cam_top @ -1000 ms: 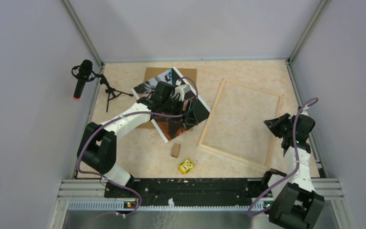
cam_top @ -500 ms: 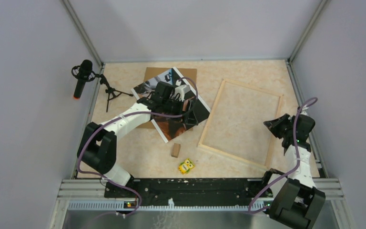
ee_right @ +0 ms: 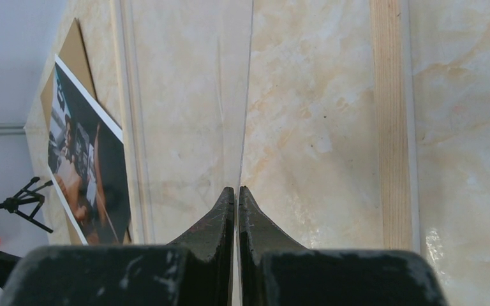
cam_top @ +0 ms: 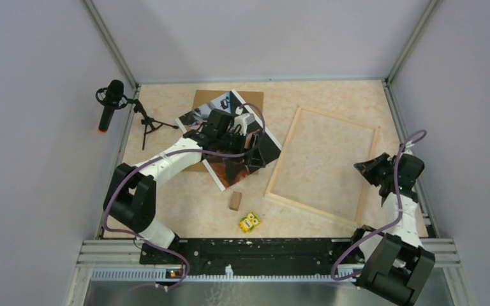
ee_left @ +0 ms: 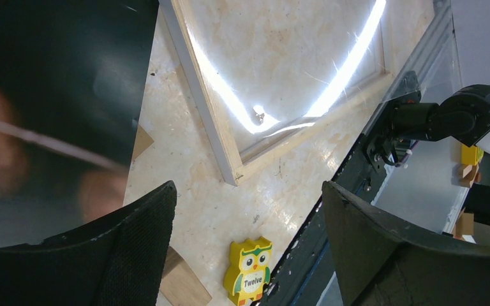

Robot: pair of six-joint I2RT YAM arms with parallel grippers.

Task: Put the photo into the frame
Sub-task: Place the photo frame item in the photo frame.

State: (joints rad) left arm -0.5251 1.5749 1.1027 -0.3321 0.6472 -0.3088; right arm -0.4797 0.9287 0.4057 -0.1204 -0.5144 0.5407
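**STATUS: PHOTO LIES OUTSIDE THE FRAME**

Read clock directions on the overhead view, with 12 o'clock pointing away from the arm bases.

The photo point(cam_top: 228, 169) lies flat at 10 o'clock from the centre of the table point(cam_top: 191, 204). It sits askew, partly covers the brown backing board point(cam_top: 204, 97), and touches the frame's left side with one corner. The frame lies flat at 3 o'clock, slightly turned, and the table surface shows through its opening.

Your left gripper point(cam_top: 254, 155) hangs over the photo's 4 o'clock corner. It is released, with its jaws spread wide and nothing between them.

Your right gripper point(ee_right: 237, 189) is over the frame's 3 o'clock side, just inside the wood strip. It is clenched, with its fingertips pressed together. A thin pale line runs up from the tips, and you cannot tell what it is.

A wooden block point(cam_top: 235, 200) and a yellow owl block point(cam_top: 249, 222) lie at 6 o'clock, near the frame's corner. A microphone point(cam_top: 110, 102) on a tripod stands at the 10 o'clock edge.
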